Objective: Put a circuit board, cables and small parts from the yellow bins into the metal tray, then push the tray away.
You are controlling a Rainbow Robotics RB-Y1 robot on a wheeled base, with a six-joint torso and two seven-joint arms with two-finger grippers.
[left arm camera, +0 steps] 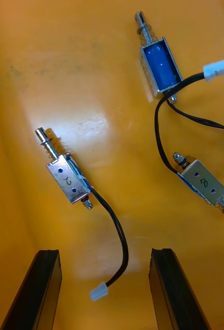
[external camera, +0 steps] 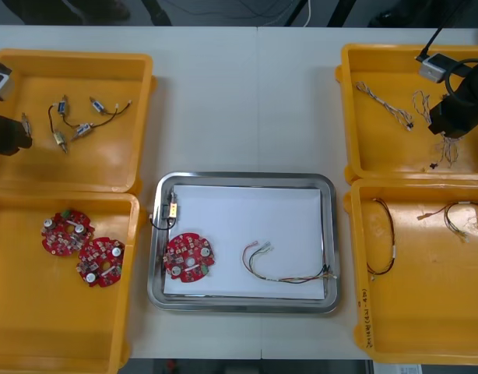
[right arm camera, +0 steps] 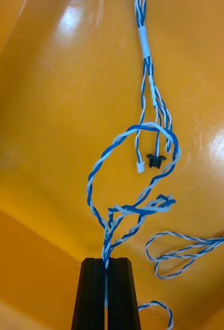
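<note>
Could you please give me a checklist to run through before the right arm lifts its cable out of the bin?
1. Right gripper shut on the blue and white cable: ok.
2. Held cable free of the neighbouring loop: cannot tell.
3. Metal tray has bare room for it: ok.
4. Circuit board already in the tray: ok.
5. Left gripper open above a small metal part: ok.

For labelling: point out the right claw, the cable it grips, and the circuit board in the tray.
right claw (right arm camera: 107,261), right wrist view, between fingertips
blue and white cable (right arm camera: 110,234), right wrist view, strands above fingertips
circuit board (external camera: 189,258), front view, its middle
</note>
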